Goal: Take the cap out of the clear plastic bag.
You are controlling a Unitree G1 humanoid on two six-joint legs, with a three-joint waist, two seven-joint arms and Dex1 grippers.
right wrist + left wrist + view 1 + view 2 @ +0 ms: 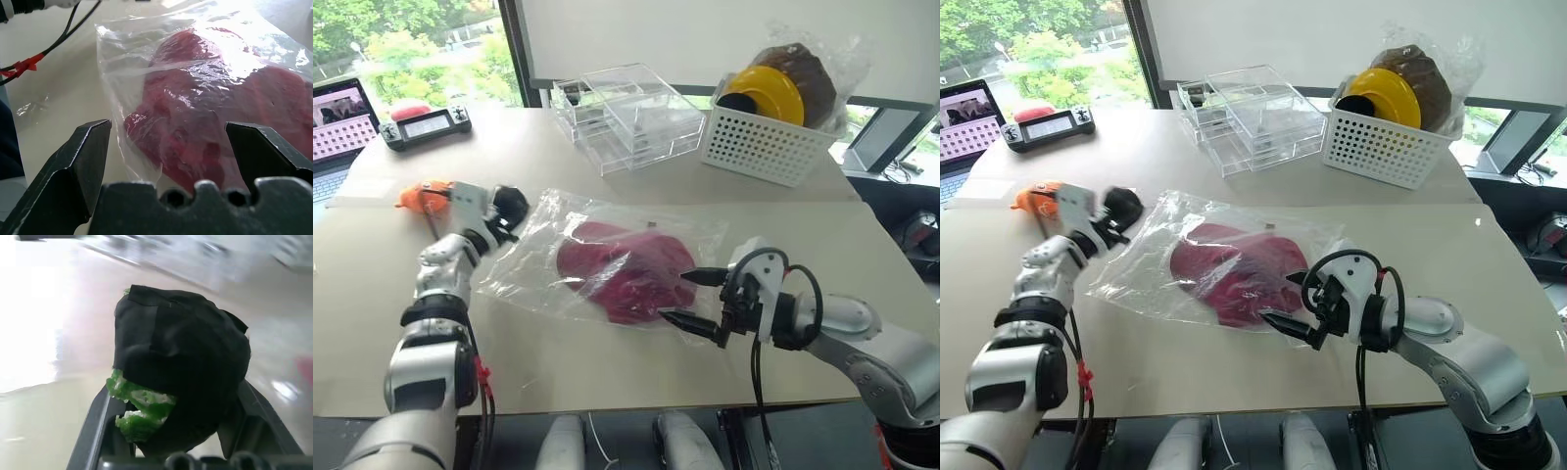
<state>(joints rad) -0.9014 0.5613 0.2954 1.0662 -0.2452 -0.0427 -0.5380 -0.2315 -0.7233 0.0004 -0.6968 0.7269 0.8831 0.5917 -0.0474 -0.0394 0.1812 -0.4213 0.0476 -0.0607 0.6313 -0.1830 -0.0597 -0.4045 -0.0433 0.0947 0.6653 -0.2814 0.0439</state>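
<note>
Crimson fabric shows through crinkled film in the middle of the tabletop (636,387): the cap (625,272) lies flat inside the clear plastic bag (533,262), which spreads wider than the cap on every side and rests directly on the pale surface. My right end effector (693,300) hovers at the bag's right edge, level with the cap, its two black fingers (73,169) spread wide with nothing between them; from my right wrist the cap's red cloth sits just past the fingertips, under the glossy plastic. My left end effector (1119,210) is at the bag's far left corner, just beside the film, and I cannot tell whether it touches it. From my left wrist, a rounded black lump (183,382) with a bit of bright green material (139,406) at its lower edge sits between my fingers, but I cannot tell how far those fingers have closed or whether they truly grip it. An orange object (419,196) lies on the tabletop just to the left of my left end effector. Further back stand clear acrylic boxes (626,117) and, to their right, a white perforated basket (764,147) holding a yellow hat (769,93) and a brown hat (803,73) in plastic wrap. A handheld game console (426,125) and part of a laptop (342,122) sit at the far left near the window.
</note>
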